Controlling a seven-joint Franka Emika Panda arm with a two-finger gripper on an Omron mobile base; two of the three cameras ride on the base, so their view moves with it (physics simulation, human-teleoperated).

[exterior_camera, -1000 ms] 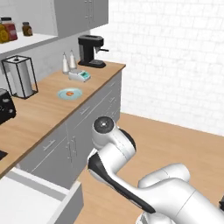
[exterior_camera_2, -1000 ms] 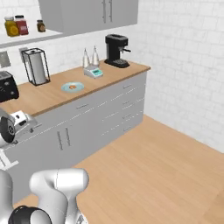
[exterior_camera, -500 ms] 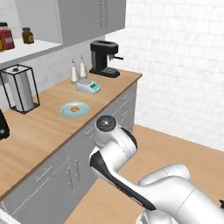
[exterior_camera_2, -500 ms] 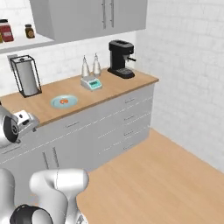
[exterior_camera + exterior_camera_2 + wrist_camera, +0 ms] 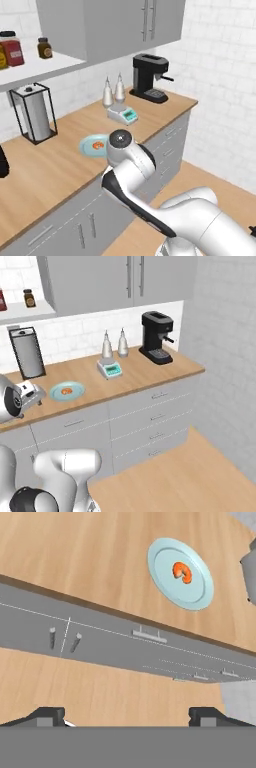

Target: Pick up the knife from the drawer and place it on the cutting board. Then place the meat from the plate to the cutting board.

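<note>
Fingertips (image 5: 50, 714) of our gripper (image 5: 127, 716) stand wide apart at the bottom of the hand view, released, with nothing between them. Beyond them we see wood floor, then the grey cabinet fronts (image 5: 125, 647), then the wooden counter (image 5: 75, 557). On that counter lies the plate (image 5: 165, 574) with the meat (image 5: 182, 571) on it. From the base views we see the plate (image 5: 59, 394) near the scale (image 5: 110, 369) and the coffee machine (image 5: 156, 337).

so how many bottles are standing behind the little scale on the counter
2. The left bottle and the right bottle stand side by side just behind the scale, left of the coffee machine. None looks hidden.
</note>
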